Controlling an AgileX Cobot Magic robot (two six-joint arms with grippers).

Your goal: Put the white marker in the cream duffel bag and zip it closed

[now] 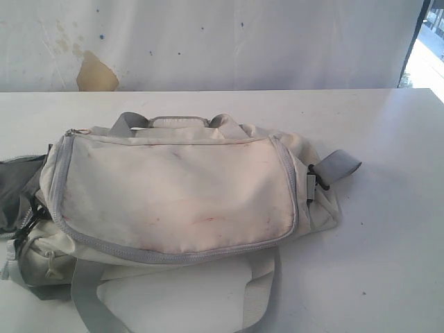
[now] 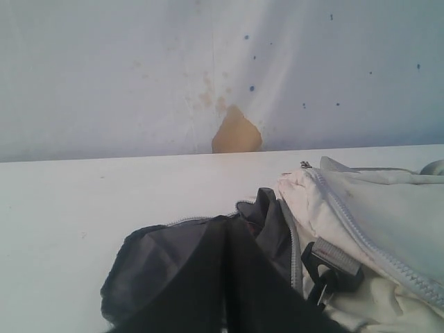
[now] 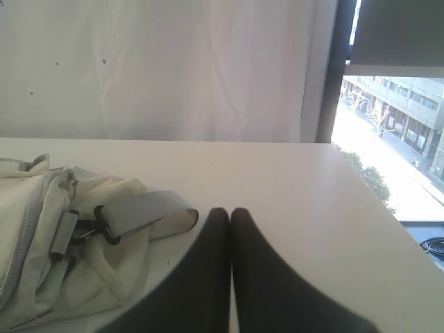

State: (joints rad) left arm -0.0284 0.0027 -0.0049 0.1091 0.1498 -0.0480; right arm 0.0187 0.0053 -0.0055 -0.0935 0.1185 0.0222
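The cream duffel bag (image 1: 180,194) lies on its side on the white table, its grey-trimmed zipper (image 1: 173,255) running round the upper panel. At its left end dark grey lining (image 1: 17,187) spills out of an open pocket. The white marker shows in no view. In the left wrist view my left gripper (image 2: 227,225) is shut, its dark fingers together well above and short of that lining (image 2: 159,257), the bag (image 2: 374,208) and a black clip (image 2: 333,267). My right gripper (image 3: 230,214) is shut and empty over bare table, well away from the bag's (image 3: 41,229) grey strap loop (image 3: 149,211). Neither gripper appears in the exterior view.
The white table (image 1: 388,229) runs to a white wall with a tan patch (image 1: 96,73). A grey webbing strap (image 1: 90,298) loops off the bag toward the front edge. The table's right edge (image 3: 388,222) meets a window side.
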